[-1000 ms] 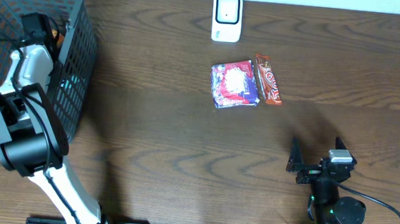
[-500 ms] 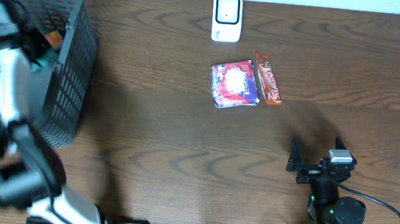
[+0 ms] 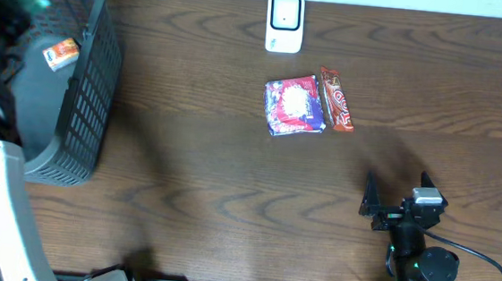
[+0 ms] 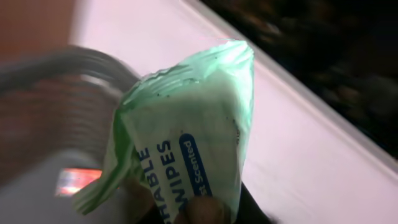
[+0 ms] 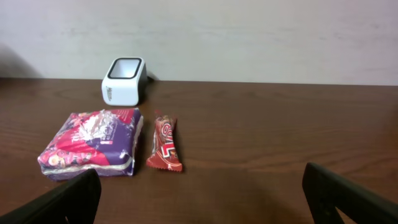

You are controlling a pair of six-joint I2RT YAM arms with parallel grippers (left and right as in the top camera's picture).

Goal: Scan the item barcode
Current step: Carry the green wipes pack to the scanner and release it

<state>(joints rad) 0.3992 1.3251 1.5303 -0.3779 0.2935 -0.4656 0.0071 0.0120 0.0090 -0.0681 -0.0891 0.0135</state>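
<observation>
- The left gripper point(image 4: 208, 214) has come up out of the dark plastic mesh basket point(image 3: 88, 101) that it was reaching into a second ago. From above, its arm is now only a blur at the left edge of the dark wooden table point(image 3: 186, 171), so it is moving fast.
- Its jaws have drawn nearly together and pinch the lower edge of a soft green plastic pack of wipes point(image 4: 186, 137). The pack stands up close in front of the wrist camera, with the basket rim blurred behind it.
- The pick therefore looks done (the pale wall behind the pack suggests it is clear of the basket). Carrying it to the scanner is the step in hand.
- The white box-shaped barcode scanner point(image 3: 284, 22) stands at the far edge of the table, well apart from the basket, with its dark window tilted upward.
- The face of the pack towards the wrist camera shows only product lettering and no barcode, so the pack may need turning before the window can read it.
- A small orange packet point(image 3: 61, 51) lies on the basket floor.
- A purple and pink foil packet point(image 3: 294, 105) and a red-brown candy bar point(image 3: 336, 100) lie side by side just in front of the scanner, unmoved.
- The right gripper point(image 3: 397, 186) sits low near the front right, unmoved, with its jaws spread as wide as they go and nothing between them.
</observation>
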